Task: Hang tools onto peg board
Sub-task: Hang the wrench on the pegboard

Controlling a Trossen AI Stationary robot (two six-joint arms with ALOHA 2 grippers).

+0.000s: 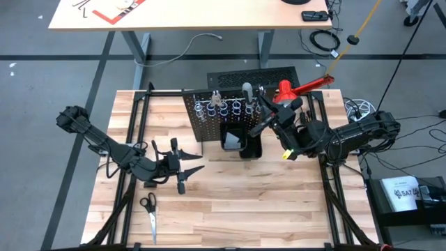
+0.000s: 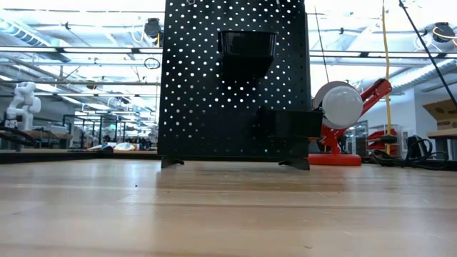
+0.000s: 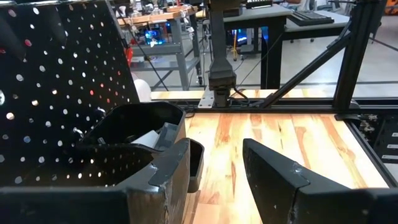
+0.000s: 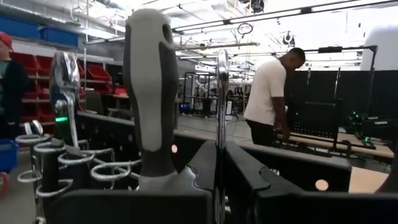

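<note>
The peg board (image 1: 221,115) stands upright mid-table, with a row of silver rings (image 1: 226,108) and a black bin (image 1: 241,143) on its near face. Pale-handled pliers (image 4: 64,87) and a grey-and-black screwdriver (image 4: 149,93) stand in the rings. My right gripper (image 4: 221,180) is raised at the board's right end, beside the screwdriver, and is shut on a thin silver wrench (image 4: 222,112). My left gripper (image 1: 182,167) waits open, left of the bin and clear of it. In the left wrist view the bin (image 3: 137,134) holds pale pieces. My right gripper pinches the thin silver wrench by its lower part (image 4: 221,155) between its two fingers. The fingers come from the table's right side, about level. The wrench stands upright above them with its upper end (image 4: 222,59) free. Its lower end is hidden behind the fingers.
Scissors (image 1: 148,209) lie near the table's front left. A flat black slotted panel (image 1: 251,75) lies behind the board, and a red clamp lamp (image 1: 300,87) stands at the far right. A person (image 4: 267,93) works at a bench beyond the table.
</note>
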